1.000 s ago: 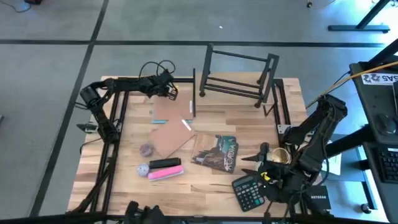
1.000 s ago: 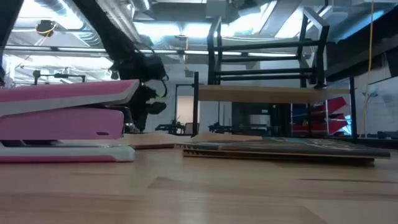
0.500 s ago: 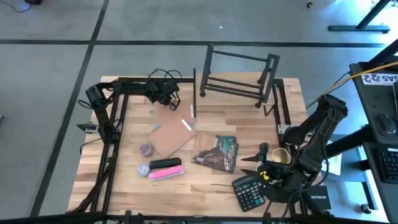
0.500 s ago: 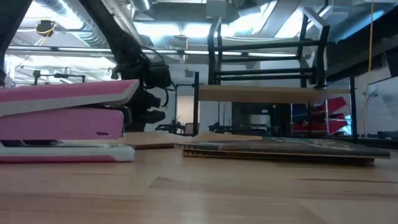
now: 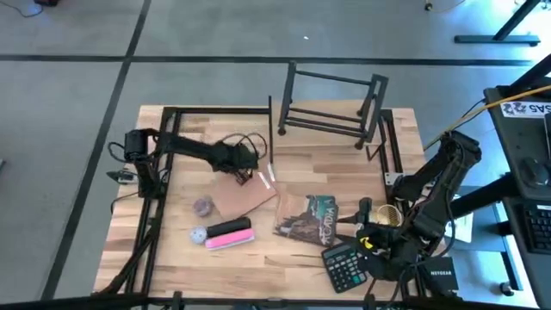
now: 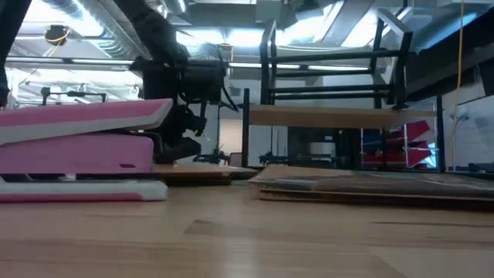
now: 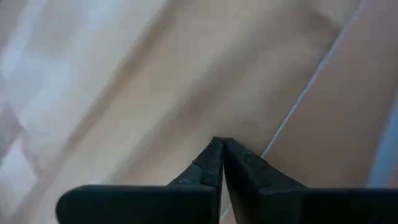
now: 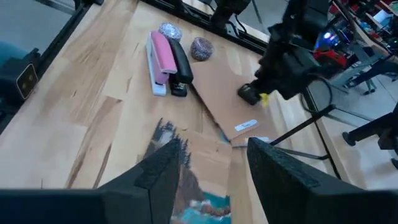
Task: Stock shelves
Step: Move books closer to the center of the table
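High view: straight down over the whole bench (image 5: pixel 172 250). Low view: level at bench height, close behind the pink stapler (image 6: pixel 85 147), shared with the right wrist view. Left wrist view: pressed near the surface.

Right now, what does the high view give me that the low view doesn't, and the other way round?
Only the high view shows the right gripper parked by the calculator and the brown envelope under the left gripper. Only the low view shows the wooden shelf board edge-on beneath the black rack. Both show the pink stapler, the book and the left arm.
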Action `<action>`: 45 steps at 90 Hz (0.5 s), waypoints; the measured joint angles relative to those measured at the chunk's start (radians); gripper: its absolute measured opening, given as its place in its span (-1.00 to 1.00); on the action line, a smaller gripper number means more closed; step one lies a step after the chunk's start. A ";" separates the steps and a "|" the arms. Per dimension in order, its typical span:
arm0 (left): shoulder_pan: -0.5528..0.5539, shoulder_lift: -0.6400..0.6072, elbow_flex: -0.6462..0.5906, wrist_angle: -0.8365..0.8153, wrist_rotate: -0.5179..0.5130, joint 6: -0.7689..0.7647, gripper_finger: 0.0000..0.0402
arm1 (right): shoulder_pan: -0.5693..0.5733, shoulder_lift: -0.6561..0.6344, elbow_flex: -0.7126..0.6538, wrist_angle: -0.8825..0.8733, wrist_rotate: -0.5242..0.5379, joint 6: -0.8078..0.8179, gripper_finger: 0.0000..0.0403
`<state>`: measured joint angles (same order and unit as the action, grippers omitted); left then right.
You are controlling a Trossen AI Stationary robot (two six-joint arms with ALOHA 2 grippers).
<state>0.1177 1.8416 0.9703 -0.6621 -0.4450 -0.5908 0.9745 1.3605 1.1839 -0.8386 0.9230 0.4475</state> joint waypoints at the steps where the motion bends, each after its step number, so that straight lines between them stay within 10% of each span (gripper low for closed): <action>1: -0.008 0.000 0.000 -0.001 0.000 -0.008 -1.00 | 0.000 0.000 0.000 0.000 0.000 0.000 -0.16; 45: -0.305 0.000 0.000 0.094 0.009 -0.294 -1.00 | 0.000 0.000 0.000 -0.002 0.000 -0.011 -0.16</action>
<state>-0.1871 1.8416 0.9703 -0.5682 -0.4362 -0.8845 0.9745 1.3605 1.1839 -0.8410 0.9230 0.4363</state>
